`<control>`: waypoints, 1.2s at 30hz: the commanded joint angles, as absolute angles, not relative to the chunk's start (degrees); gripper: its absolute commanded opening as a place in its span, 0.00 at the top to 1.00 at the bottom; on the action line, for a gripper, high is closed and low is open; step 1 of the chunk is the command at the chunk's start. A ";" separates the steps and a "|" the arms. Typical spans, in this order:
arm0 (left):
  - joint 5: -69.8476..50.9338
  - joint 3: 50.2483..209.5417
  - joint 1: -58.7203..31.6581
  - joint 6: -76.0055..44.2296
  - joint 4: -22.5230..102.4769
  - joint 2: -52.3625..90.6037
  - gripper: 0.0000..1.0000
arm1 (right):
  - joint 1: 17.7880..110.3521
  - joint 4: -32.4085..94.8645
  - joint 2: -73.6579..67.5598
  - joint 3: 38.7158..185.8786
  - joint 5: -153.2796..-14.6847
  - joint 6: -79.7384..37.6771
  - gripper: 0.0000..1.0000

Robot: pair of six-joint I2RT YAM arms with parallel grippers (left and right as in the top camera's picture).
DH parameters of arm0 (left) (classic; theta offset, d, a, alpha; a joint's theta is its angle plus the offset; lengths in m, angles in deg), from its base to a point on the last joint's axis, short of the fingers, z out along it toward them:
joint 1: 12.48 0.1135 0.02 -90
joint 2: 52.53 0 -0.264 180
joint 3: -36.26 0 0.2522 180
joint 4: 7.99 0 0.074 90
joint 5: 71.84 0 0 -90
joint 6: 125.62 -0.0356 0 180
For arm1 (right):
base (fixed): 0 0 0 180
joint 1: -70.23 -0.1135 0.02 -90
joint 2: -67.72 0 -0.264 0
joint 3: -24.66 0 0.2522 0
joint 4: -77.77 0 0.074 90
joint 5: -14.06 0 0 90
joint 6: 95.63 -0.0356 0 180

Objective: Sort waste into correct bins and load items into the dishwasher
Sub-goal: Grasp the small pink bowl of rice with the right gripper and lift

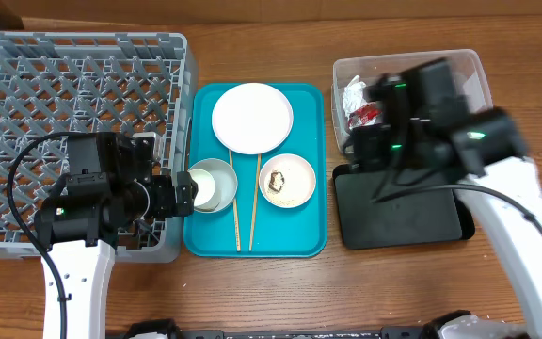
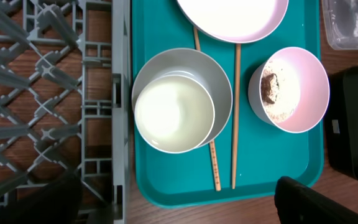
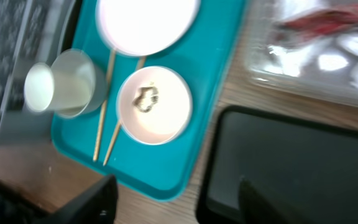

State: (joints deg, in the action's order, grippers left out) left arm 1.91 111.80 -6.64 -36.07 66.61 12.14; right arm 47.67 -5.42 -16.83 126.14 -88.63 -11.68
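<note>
overhead: my left gripper [image 1: 184, 193] sits beside the grey bowl [image 1: 216, 179] on the teal tray [image 1: 304, 235]. left wrist: it's spread wide, empty; the white cup [image 2: 174, 115] sits in that bowl. right wrist: blurry, but my right gripper [image 3: 173, 202] is spread apart, empty, by the black tray [image 3: 291, 168].

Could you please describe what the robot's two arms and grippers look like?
Both arms have white tubular links, the left arm and right arm, topped with blocky black wrist housings. Thin black cables loop alongside each. Small green lights glow on the right one. The fingers are matte black.
</note>
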 commanded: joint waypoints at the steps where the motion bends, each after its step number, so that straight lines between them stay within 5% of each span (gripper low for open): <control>1: 2.30 113.17 -6.88 -37.38 67.05 12.31 0.00 | 41.46 -3.21 -21.77 125.68 -87.56 -11.79 0.45; 13: 2.28 113.17 -6.90 -37.36 67.02 12.31 0.00 | 29.59 6.76 -39.32 125.64 -87.56 -16.83 0.53; 30: 2.28 113.17 -6.88 -37.38 67.00 12.31 0.00 | 27.43 17.12 -49.77 125.64 -83.88 -21.36 0.60; 36: 2.28 113.17 -6.88 -37.38 67.02 12.31 0.00 | 27.43 17.64 -51.60 125.62 -83.93 -22.25 0.73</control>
State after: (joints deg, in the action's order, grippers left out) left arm 2.08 111.80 -6.64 -36.07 67.05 12.16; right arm 27.71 17.36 -50.16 125.99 -84.58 -21.03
